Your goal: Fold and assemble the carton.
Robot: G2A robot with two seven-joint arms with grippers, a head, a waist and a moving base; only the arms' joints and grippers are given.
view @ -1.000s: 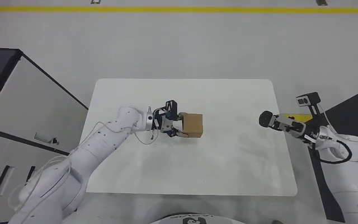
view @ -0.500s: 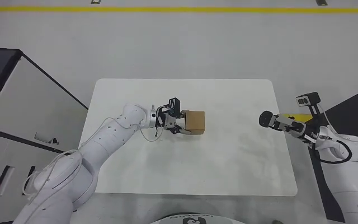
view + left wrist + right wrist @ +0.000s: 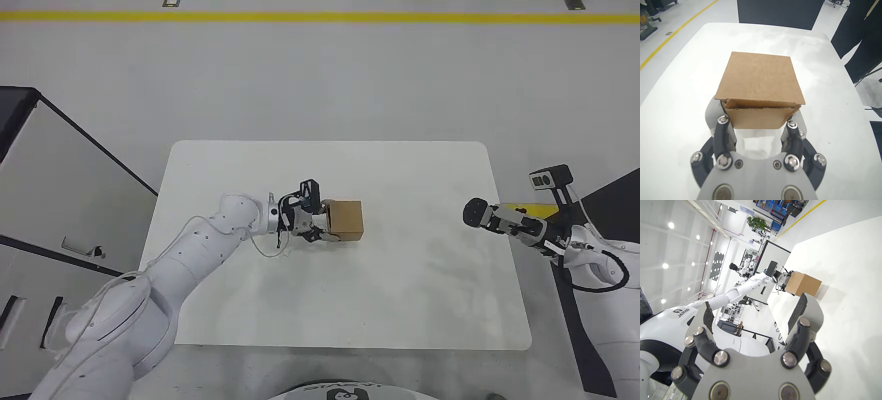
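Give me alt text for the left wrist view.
The left hand grips the near end of a brown cardboard carton on a white table, one finger on each side. A thin gap shows between the carton's top panel and its near flap.

I am working in a large robotics lab or test hall. The plain white table stands on a pale grey floor marked with a yellow line. Past its far corner I see a high white ceiling with round lights, blue bins, a potted plant and benches of equipment.
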